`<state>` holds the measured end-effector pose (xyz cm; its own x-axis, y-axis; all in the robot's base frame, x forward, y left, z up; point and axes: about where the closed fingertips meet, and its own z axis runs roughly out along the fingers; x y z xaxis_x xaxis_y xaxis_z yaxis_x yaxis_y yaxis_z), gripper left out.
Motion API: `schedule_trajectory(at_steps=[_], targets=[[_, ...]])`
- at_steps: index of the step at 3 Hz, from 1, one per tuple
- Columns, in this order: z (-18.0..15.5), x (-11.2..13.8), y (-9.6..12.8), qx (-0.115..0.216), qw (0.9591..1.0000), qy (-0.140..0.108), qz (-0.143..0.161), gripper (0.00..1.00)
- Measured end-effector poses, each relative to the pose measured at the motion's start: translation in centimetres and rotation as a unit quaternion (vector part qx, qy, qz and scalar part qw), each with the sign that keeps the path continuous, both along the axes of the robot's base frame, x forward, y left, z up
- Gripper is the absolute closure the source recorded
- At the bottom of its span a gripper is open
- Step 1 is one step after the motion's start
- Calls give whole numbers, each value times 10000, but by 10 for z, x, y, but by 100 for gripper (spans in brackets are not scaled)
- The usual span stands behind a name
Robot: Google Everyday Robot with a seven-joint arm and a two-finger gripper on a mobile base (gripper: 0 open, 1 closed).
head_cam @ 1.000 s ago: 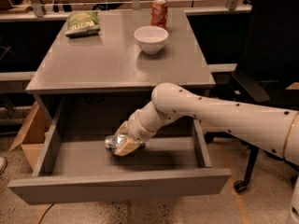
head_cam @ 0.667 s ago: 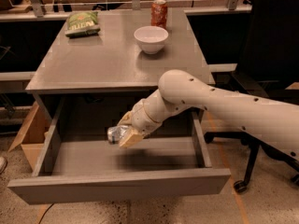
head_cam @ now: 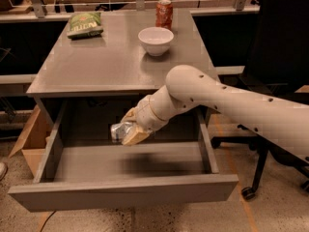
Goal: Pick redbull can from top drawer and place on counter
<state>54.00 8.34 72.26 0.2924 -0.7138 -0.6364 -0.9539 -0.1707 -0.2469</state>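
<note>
can's up: versus a second ago the redbull can [head_cam: 120,130] is off the drawer floor and sits higher, just below the counter's [head_cam: 106,66] front edge. the arm [head_cam: 231,100] has risen with it and now crosses the counter's front right corner.

gripper [head_cam: 133,132] is clamped on the can, a tan pad showing on its near side. the can looks roughly sideways in the grip, but the exact tilt is hard to call from this angle. it hangs over the middle of the open top drawer [head_cam: 120,195], touching nothing else.

my read: pick is done and the lift is under way. what's left is clearing the edge and setting it down.

counter layout:
- white bowl [head_cam: 155,40] right of centre, toward the back
- red soda can [head_cam: 164,13] behind it at the back edge, not the target
- green chip bag [head_cam: 85,24] near the back left corner
- all three sit toward the back, so the front half looks like the drop zone

blockers: the can is out in front of the counter's front edge, so a straight rise likely clears it. the office chair [head_cam: 285,57] to the right and the cardboard box [head_cam: 29,139] on the floor to the left look out of the way.
</note>
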Motion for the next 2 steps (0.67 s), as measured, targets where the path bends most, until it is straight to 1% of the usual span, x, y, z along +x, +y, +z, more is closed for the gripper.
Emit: schedule_trajectory(at_steps=[1,2], targets=[[37,13,-4,70,9985,-537,45,100],[73,24,-5,25,9952,-979,30,100]])
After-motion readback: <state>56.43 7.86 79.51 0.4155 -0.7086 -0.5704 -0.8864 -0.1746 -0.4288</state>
